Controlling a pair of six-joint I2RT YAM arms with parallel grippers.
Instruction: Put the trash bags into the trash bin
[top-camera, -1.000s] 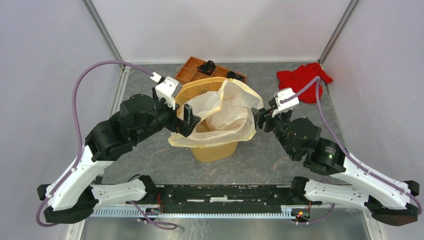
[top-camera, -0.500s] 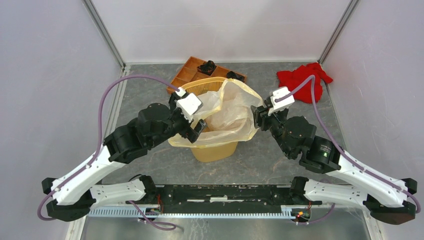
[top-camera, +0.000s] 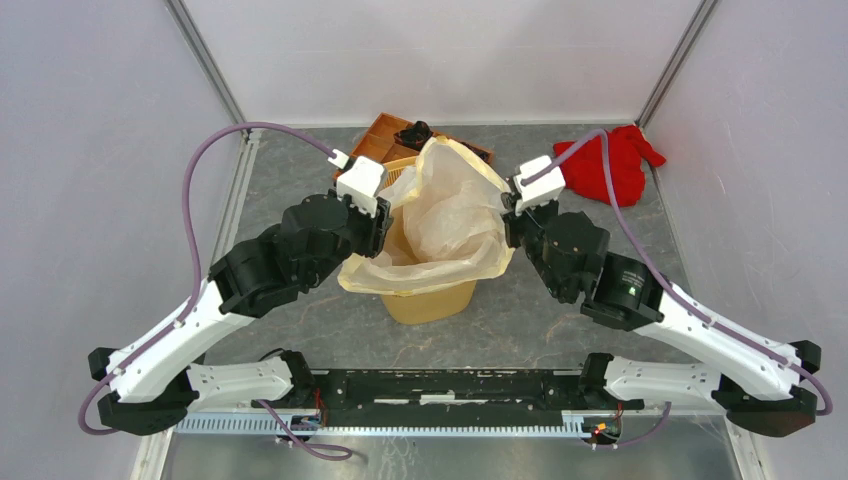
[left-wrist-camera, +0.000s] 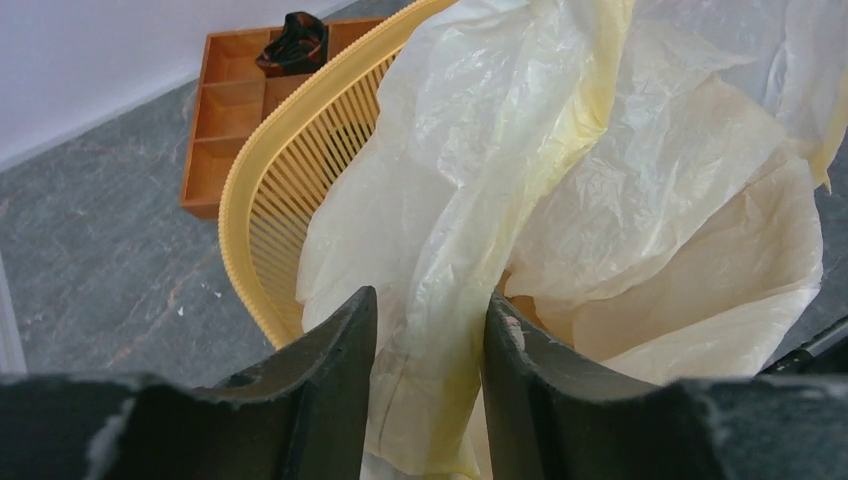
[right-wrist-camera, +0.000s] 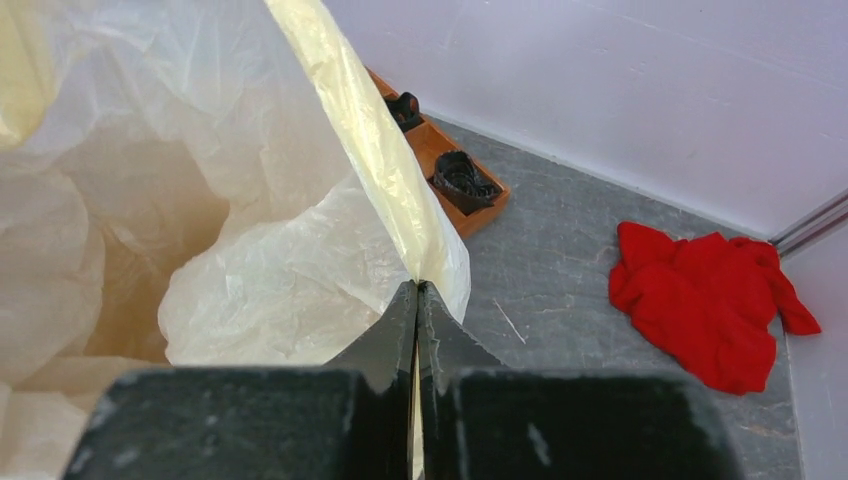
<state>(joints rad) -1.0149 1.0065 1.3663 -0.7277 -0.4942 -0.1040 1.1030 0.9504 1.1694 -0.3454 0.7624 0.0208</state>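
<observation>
**Ana:** What changed just then?

**Ben:** The left pincer (left-wrist-camera: 430, 298) hardly moved from the left side of the trash bag (top-camera: 450, 215). The right pincer (right-wrist-camera: 417, 285) pulled its edge higher and farther back.

**Ana:** Were they both holding it?

**Ben:** The right one was squeezed tight on the bag's edge. The left one's two fingers stood apart, with a fold of the bag between them.

**Ana:** Where was the bag?

**Ben:** Part of it sat down in the bin and one edge hung over the front rim. The top stood up in a tall point. It hid part of the back rim, which showed a moment before.

**Ana:** So was the job done?

**Ben:** No. I think the left one had to pinch that fold first. Then both could spread the bag's mouth over the rim.
</observation>
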